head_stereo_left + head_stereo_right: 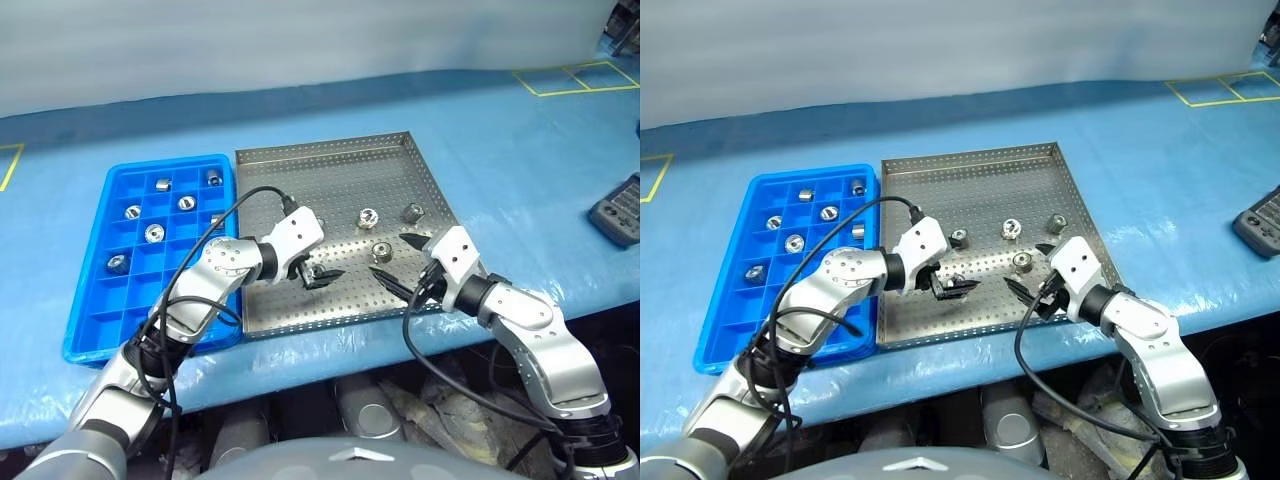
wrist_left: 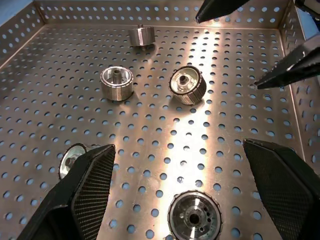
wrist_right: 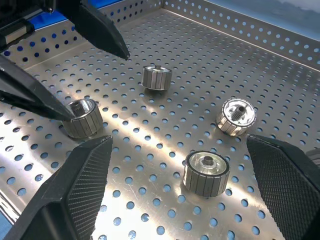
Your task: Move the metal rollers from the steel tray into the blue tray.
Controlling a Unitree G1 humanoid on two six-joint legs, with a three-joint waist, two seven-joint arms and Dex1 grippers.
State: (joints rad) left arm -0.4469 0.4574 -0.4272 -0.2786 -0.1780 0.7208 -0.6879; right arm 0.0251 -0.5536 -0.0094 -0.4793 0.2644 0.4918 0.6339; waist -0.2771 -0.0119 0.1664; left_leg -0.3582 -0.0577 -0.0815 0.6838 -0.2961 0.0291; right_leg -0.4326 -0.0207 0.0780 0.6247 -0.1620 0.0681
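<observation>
Left gripper [image 1: 958, 285] partly hides a roller [image 2: 73, 159] on steel tray [image 1: 330, 170]

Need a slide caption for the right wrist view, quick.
Open right gripper over the steel tray, four metal rollers ahead.

The steel tray [image 1: 300, 170] is silver-grey, its floor patterned with rows of small round holes; the metal rollers [image 3: 206, 172] are shiny silver with ribbed sides; the blue tray [image 1: 95, 325] is bright blue, gridded in squares; the table cover [image 1: 520, 150] is light blue, marked with yellow lines [image 1: 575, 78] near its far corner.
</observation>
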